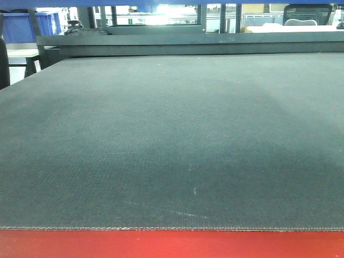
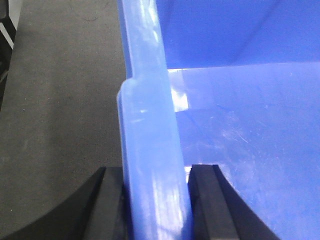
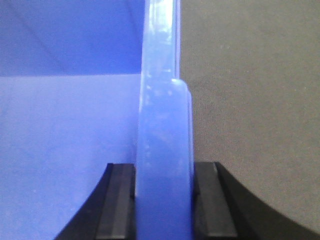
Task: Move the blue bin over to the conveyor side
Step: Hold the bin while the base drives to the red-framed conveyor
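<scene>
Both claws (image 2: 157,200) (image 3: 165,200) astride blue bin (image 2: 250,150) rim

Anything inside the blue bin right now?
Both wrist views show only bare blue inner surfaces inside the blue bin. Its rim and the frame edges hide the rest of the interior.

Industrial or logistics work hall, not home. Wide grey-green conveyor belt (image 1: 172,140) with fine woven texture fills front view, bright red strip (image 1: 172,244) along near edge. Dark frame (image 1: 188,43) crosses far end. Behind it: blue crates (image 1: 29,27) at far left, bright windows (image 1: 161,13) with dark posts, black office chair (image 1: 307,13) at far right (only top of backrest visible). Wrist views show glossy plastic blue bin (image 2: 240,100), handling-crate type.
</scene>
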